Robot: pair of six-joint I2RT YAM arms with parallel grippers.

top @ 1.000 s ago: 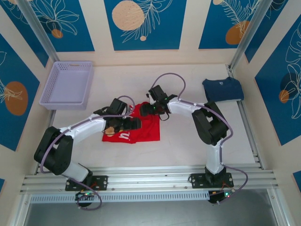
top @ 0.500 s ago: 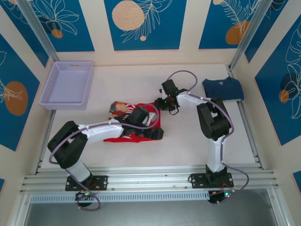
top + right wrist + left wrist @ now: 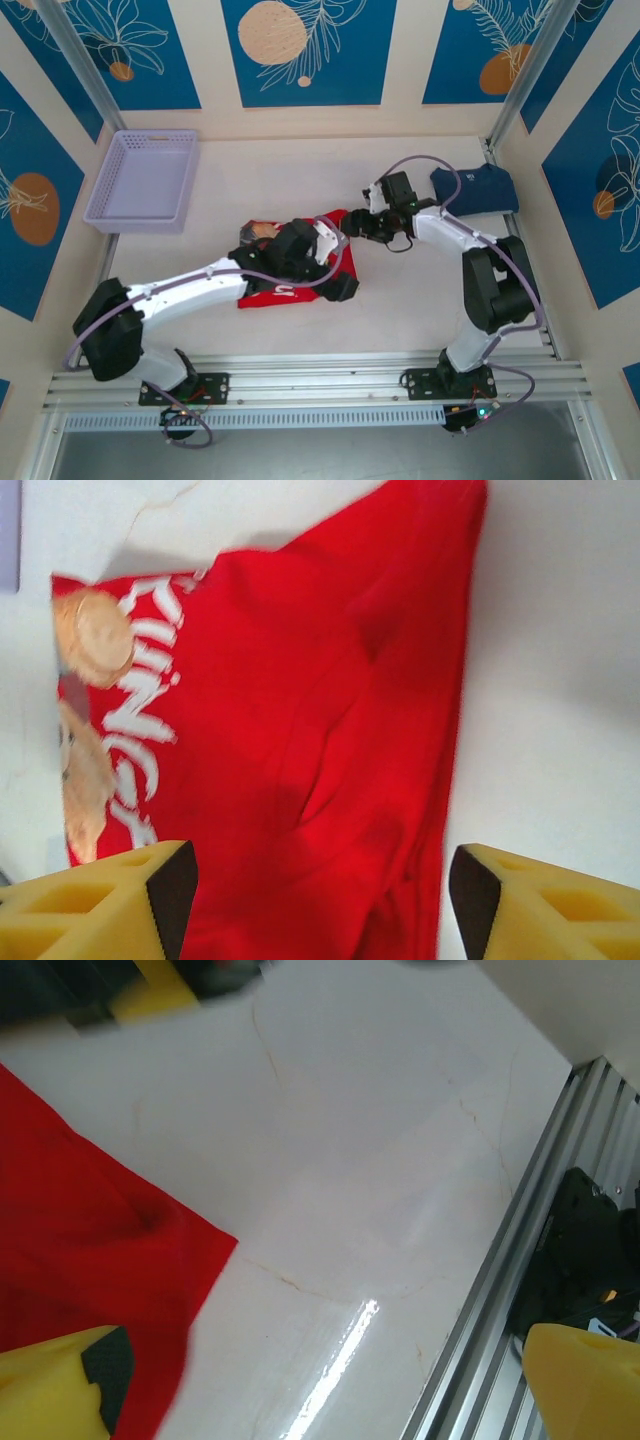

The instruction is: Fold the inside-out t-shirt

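— Surface?
— Pale table [image 3: 250, 170], glossy, with thin hairline veins up close. Ribbed aluminium rail [image 3: 320, 378] along the near edge, slimmer rails down both sides.
— Around it?
— Cream walls with blue panels [image 3: 308, 50], printed with orange discs and white leaves. Slanted metal posts [image 3: 85, 75] in the far corners.
— On the table?
— Lavender basket [image 3: 145, 180] at the far left, by the wall. Folded navy t-shirt [image 3: 475, 190] at the far right. Red t-shirt [image 3: 265, 297] near the middle, lying flat and creased, well apart from both.
— Grippers?
— Left gripper [image 3: 343, 288] at the red t-shirt's near right corner, jaws spread wide over bare table in the wrist view, gripping nothing. Right gripper [image 3: 362, 226] just past the far right tip, yellow fingers [image 3: 90, 900] also well apart, red cloth flat beneath them, none of it pinched.
— Hidden or unclear?
— From above, much of the red t-shirt, under the left arm [image 3: 200, 282] and its wrist. Collar and sleeves: impossible to pick out. Inside-out or not: cannot tell. Print [image 3: 140, 670] along one edge, white letters beside tan round shapes, blurred and cropped, unreadable. In the left wrist view, both fingertips cropped at the bottom corners, a red corner at the left, and a dark blurred shape with a yellow patch at the top, not identifiable.
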